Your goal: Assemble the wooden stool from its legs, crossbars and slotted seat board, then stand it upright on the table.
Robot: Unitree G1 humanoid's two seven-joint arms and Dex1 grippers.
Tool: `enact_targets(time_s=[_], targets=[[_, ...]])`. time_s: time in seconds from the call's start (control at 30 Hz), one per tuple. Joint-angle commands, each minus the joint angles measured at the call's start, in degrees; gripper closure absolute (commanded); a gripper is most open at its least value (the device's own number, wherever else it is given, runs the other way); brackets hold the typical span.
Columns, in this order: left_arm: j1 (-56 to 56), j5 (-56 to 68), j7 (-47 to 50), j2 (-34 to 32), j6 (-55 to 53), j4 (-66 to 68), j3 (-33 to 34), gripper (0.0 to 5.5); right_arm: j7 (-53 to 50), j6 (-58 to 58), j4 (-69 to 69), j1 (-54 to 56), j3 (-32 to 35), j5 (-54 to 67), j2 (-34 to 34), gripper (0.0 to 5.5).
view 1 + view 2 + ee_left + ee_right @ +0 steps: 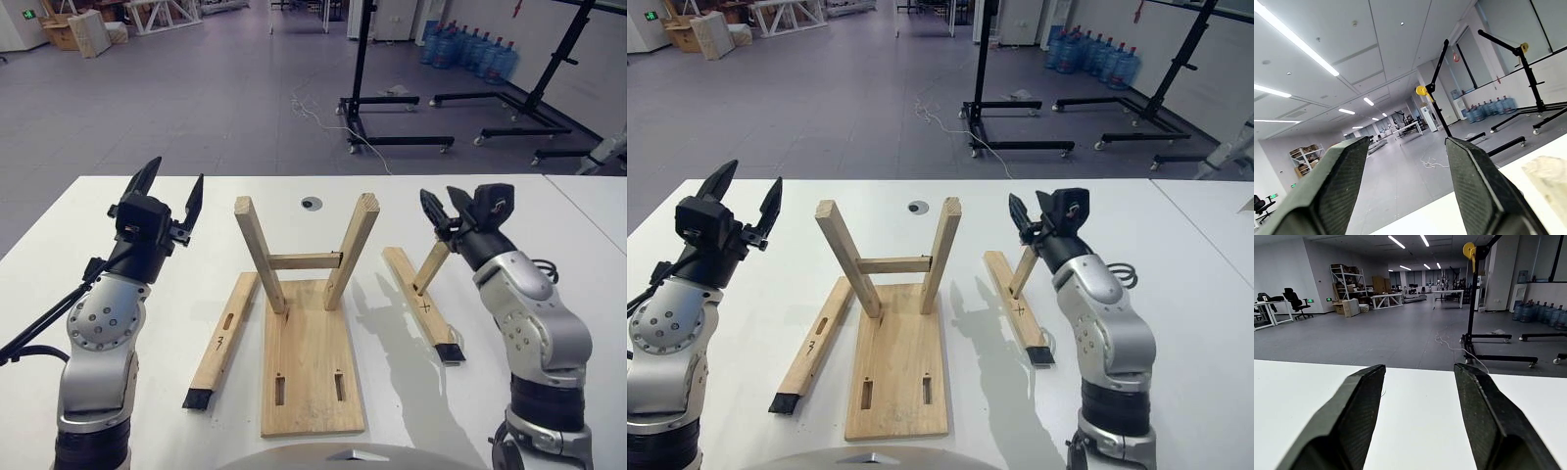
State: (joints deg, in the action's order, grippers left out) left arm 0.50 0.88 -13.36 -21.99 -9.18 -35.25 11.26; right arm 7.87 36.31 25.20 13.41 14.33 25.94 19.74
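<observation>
Beside the half-built stool (312, 343), left claw (176, 174) and right claw (438, 196) gape wide — empty.

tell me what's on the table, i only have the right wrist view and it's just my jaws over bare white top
Observer: The seat board lies flat in the middle of the table, with two legs joined by a crossbar standing up from its far end.
Operator: any loose parts near my right arm
Observer: A loose leg lies flat to the right of the board, and a short bar rises tilted from it toward the right gripper.
Operator: and the left side
Observer: A second leg lies flat left of the board. The left gripper is held above the table beside it, jaws open.
</observation>
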Motion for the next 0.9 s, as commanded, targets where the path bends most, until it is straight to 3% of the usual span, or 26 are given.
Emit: enact_targets(time_s=[0.03, 0.17, 0.27, 0.4, 0.5, 0.7, 0.8, 0.9], targets=[[0.15, -0.41, -0.15, -0.82, 1.03, 1.07, 1.11, 2.67, -2.21, 2.46, -3.46, 9.76, 2.92, 1.95, 0.45, 2.94], [0.84, -0.8, -0.14, -0.58, 1.69, 1.98, 0.59, 2.67, -3.65, 3.44, -5.06, 15.44, 2.01, 2.38, -0.98, 2.94], [1.01, -1.29, -0.02, 0.23, 2.32, 2.87, -1.21, 2.67, -1.92, 1.28, -13.35, 6.36, -4.36, -3.32, -1.88, 2.94], [0.63, -1.01, 0.06, 0.72, 2.32, 3.05, -1.76, 2.67, -1.96, 3.44, -18.99, -9.42, -6.67, -5.78, -4.08, 2.94], [0.01, -1.21, -0.1, 0.7, 2.81, 3.84, -1.79, 2.67, -1.3, 6.65, -16.74, -7.5, -7.24, -1.9, -6.94, 2.94], [0.7, -1.8, 0.55, 0.97, 3.24, 4.33, -1.84, 2.67, -1.55, 3.14, -16.19, 2.21, -2.52, -0.25, -5.5, 2.94], [0.14, -1.88, 1.01, 1.62, 3.2, 3.83, -2.04, 2.67, -3.63, -3.63, -13.5, 8.11, 5.25, 3.25, -6.57, 2.94], [-1.29, -1.87, 1.03, 1.71, 2.89, 2.86, -1.47, 2.67, -5.36, -4.63, -14.29, 15.65, 12.1, 7.4, -3.44, 2.94]])
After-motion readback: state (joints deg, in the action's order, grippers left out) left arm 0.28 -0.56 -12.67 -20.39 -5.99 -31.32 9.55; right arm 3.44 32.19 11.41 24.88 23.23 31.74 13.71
